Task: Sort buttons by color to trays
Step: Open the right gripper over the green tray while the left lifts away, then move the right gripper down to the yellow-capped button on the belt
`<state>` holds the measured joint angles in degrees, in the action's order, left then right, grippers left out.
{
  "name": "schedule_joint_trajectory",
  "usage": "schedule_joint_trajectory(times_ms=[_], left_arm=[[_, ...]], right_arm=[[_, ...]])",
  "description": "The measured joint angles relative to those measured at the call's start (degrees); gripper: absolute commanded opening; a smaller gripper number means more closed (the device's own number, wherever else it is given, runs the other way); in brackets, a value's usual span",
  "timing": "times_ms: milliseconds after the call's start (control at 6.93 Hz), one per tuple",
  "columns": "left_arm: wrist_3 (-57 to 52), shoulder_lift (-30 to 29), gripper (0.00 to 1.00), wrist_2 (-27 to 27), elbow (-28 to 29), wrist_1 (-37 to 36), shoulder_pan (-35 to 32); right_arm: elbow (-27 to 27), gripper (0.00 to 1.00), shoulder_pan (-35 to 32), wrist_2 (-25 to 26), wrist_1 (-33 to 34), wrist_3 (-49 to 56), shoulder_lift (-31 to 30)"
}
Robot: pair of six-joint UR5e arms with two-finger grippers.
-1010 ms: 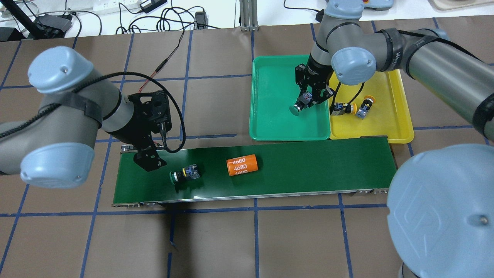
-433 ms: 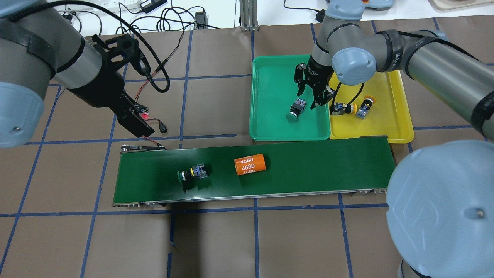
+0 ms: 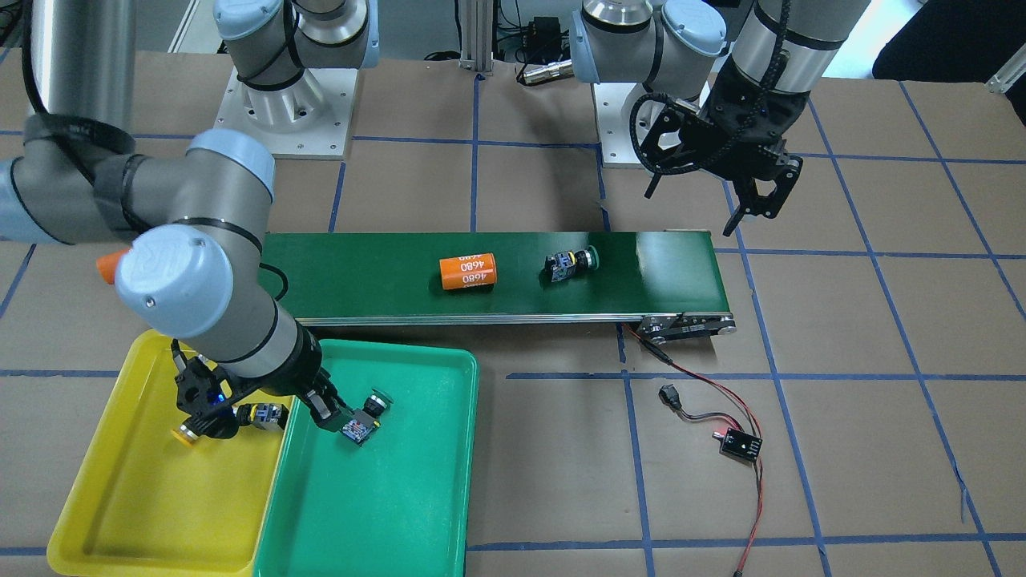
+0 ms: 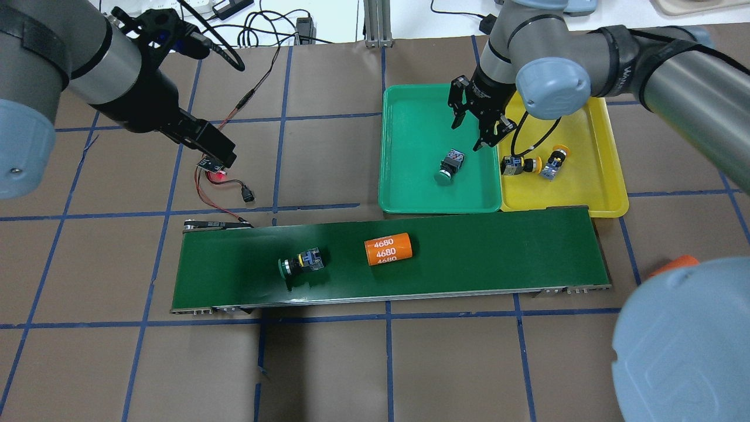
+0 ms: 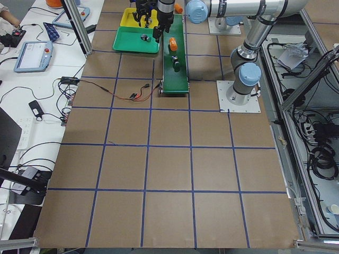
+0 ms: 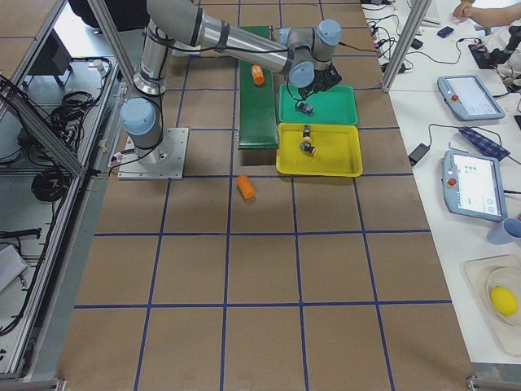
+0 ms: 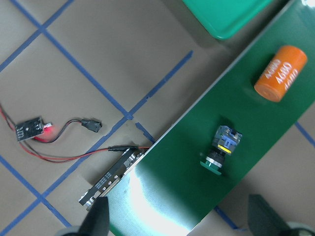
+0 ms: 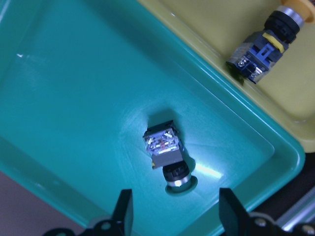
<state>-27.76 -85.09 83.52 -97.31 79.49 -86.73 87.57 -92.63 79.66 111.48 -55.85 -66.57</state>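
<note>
One green button (image 4: 448,166) lies on its side in the green tray (image 4: 410,117); it also shows in the right wrist view (image 8: 167,157). My right gripper (image 4: 474,126) hangs open and empty just above and beyond it. Two yellow buttons (image 4: 515,164) (image 4: 554,161) lie in the yellow tray (image 4: 592,181). A second green button (image 4: 300,264) lies on the dark-green conveyor belt (image 4: 498,252), left of centre, also in the left wrist view (image 7: 220,150). My left gripper (image 4: 214,149) is open and empty, raised over the table beyond the belt's left end.
An orange cylinder marked 4680 (image 4: 388,249) lies on the belt right of the button. Another orange cylinder (image 6: 246,187) lies on the table near the right arm's base. A small circuit board with red and black wires (image 4: 214,170) lies under my left gripper.
My right gripper has opened, left the green button in the green tray and lifted away. My left arm has swung up and off the belt's left end. Button and cylinder have ridden right on the belt.
</note>
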Motion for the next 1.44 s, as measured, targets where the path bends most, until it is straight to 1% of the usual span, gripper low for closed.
schedule_joint_trajectory(times_ms=[144,433,577,721,865,1010,1154,1298,1442], left_arm=[[5.11,-0.28,1.0,1.38,0.51,-1.73,0.03],[12.23,-0.72,1.0,5.41,1.99,-2.18,0.19],[15.77,-1.1,1.0,6.62,3.47,-0.23,0.22],[18.09,-1.56,1.0,7.13,5.56,3.58,0.23],[19.14,-1.95,1.0,7.27,7.2,6.58,0.22],[19.56,-2.06,1.0,7.26,7.86,7.94,0.16],[19.67,-2.02,1.0,7.18,7.94,8.38,0.11],[19.66,-2.0,1.0,7.06,7.8,8.39,0.08],[19.62,-2.0,1.0,6.91,7.64,8.2,0.07]], right_arm=[[0.35,0.67,-0.21,-0.56,-2.32,0.06,-3.98],[0.49,0.67,-0.69,-0.84,-9.74,-0.11,-9.93],[0.54,0.87,-0.71,-0.59,-12.89,-0.17,-13.06],[0.64,1.0,-0.66,0.84,-16.57,0.22,-16.11],[0.83,1.0,-0.66,4.5,-19.26,1.32,-18.65],[1.11,1.0,-0.69,8.23,-22.04,2.4,-20.93],[2.04,1.0,-0.8,9.78,-25.11,2.66,-22.83],[4.34,1.0,-0.85,10.01,-26.28,2.32,-23.8],[7.46,1.0,-0.93,9.48,-24.95,1.7,-24.17]])
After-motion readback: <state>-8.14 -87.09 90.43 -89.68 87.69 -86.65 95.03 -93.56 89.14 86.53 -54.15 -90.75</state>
